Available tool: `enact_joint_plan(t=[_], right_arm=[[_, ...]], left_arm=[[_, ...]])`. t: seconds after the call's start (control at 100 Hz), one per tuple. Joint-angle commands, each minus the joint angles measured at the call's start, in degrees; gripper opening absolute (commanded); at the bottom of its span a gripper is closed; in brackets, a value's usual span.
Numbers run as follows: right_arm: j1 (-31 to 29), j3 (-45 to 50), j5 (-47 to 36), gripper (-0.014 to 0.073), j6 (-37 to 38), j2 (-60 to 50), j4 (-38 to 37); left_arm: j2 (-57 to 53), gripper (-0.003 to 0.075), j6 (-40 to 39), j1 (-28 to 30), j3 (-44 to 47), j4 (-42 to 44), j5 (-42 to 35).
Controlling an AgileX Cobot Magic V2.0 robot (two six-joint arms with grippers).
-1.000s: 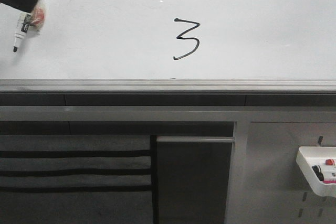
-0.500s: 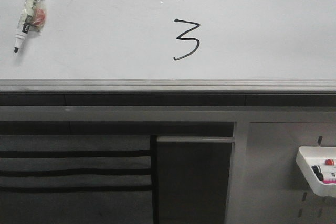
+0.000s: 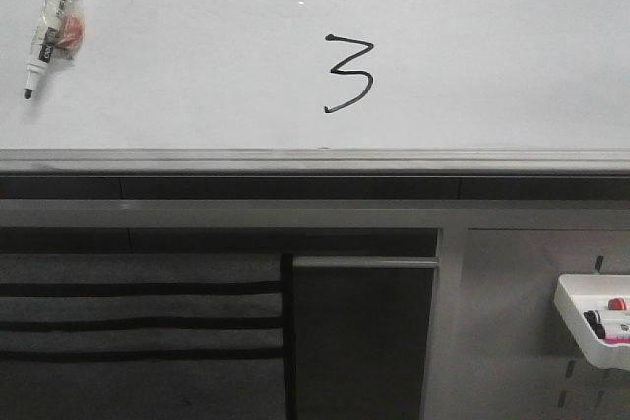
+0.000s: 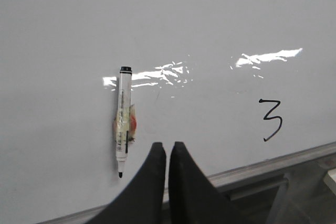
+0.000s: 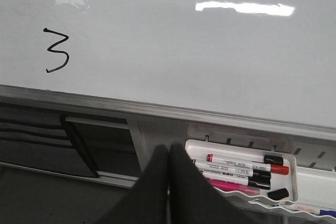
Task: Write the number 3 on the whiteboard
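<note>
Number 3 (image 3: 349, 74) complete on whiteboard (image 3: 492, 56); marker (image 3: 51, 29) hangs upper left. Left end effector (image 4: 167, 148) and right end effector (image 5: 168, 150) clenched, empty. Task appears finished.

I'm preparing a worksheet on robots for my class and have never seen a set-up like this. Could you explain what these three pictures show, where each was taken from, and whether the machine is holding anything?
This is a robot with two arms, each ending in a two-fingered gripper. One picture looks forward from the robot's front; the other two come from cameras on its wrists.

Ahead stands a whiteboard with a hand-drawn number 3 on it. A black marker is stuck to the board at the left, tip down, uncapped.

The left gripper appears as two dark fingers pressed together beside that marker, not touching it. The right gripper is also shut and holds nothing; behind it a white tray on the grey panel holds spare markers.
</note>
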Motion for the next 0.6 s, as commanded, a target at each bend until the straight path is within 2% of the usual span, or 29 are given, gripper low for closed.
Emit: enact_joint_plan(t=[0.0,0.2,0.4,0.59], right_arm=[[-0.35,-1.27,-3.79,-0.0071,0.02,0.26,-0.81],[-0.35,-1.27,-3.79,-0.0071,0.02,0.26,-0.81],[-0.35,-1.27,-3.79,-0.0071,0.02,0.26,-0.81],[-0.35,-1.27,-3.79,-0.0071,0.02,0.26,-0.81]], left_arm=[[-5.92,-0.0018,-0.54,0.03,0.64,2.67,-5.91],[-19.43,-0.0018,-0.54,2.6,10.74,10.52,-10.77],[-25.15,-0.0018,-1.53,3.98,23.03,8.3,-20.79],[-29.71,-0.0018,-20.26,3.98,32.03,25.53,-27.35]])
